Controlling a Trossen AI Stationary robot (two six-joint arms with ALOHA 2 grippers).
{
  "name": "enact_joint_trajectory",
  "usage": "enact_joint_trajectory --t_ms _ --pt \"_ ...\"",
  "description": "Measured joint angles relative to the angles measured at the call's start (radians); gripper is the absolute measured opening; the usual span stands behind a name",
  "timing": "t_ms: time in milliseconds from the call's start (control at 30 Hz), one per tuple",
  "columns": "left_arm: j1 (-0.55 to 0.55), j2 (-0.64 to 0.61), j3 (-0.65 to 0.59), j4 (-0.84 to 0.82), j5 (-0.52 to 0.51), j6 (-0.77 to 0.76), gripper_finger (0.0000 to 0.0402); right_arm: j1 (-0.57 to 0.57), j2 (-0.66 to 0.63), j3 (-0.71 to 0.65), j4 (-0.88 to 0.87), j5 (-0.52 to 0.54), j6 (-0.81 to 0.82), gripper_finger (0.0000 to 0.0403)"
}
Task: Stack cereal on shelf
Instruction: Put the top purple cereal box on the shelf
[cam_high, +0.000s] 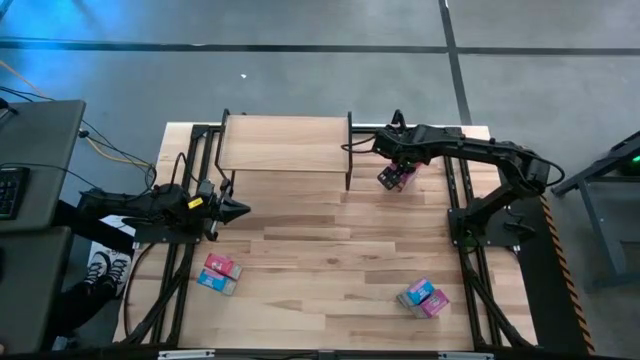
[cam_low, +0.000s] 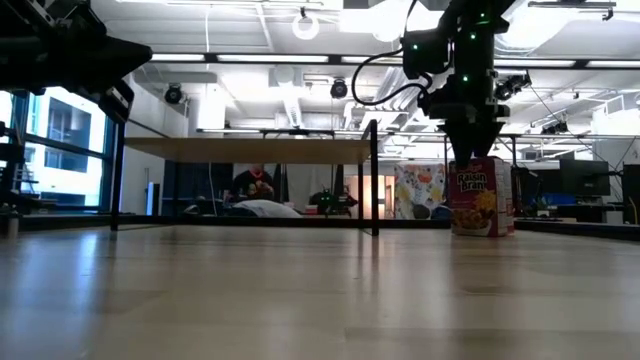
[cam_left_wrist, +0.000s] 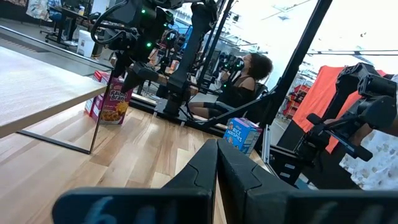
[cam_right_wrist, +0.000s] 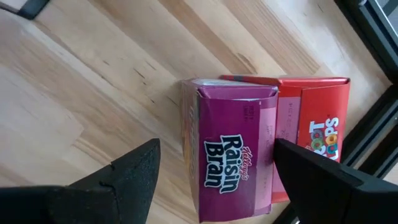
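Six small cereal boxes are seen about the wooden table, none yet on the shelf (cam_high: 285, 143), which stands empty at the table's far edge. At the far right corner, just beside the shelf's right legs, the right gripper (cam_high: 398, 166) is poised directly over an upright purple Raisin Bran box (cam_right_wrist: 233, 155), its fingers spread wide with one on either side of the box and neither touching it. A red box (cam_right_wrist: 314, 134) is pressed flat against the Raisin Bran box on its far side from the shelf. Two more boxes (cam_high: 218, 273) lie near the table's near left corner, and a further pair (cam_high: 423, 297) near the near right corner. The left gripper (cam_high: 232, 210) is held idle along the left edge, level with the shelf's front legs, its fingers pressed together.

The grasp is judged to be about to begin, with the stacking itself not started. The chief risk is judged to lie in the red neighbour: with no gap between the two boxes, the outer finger could land on top of the red box or pinch both at once, so that one is dragged or toppled. A light cardboard box could also be crushed by too hard a squeeze, or knocked against the shelf's black leg on the lift.
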Motion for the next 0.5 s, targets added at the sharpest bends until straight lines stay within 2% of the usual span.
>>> enact_joint_trajectory --t_ms 500 --pt "0.0 0.0 0.0 0.0 0.0 0.0 0.0003 0.002 -0.023 0.0 -0.03 -0.008 0.005 0.0296"
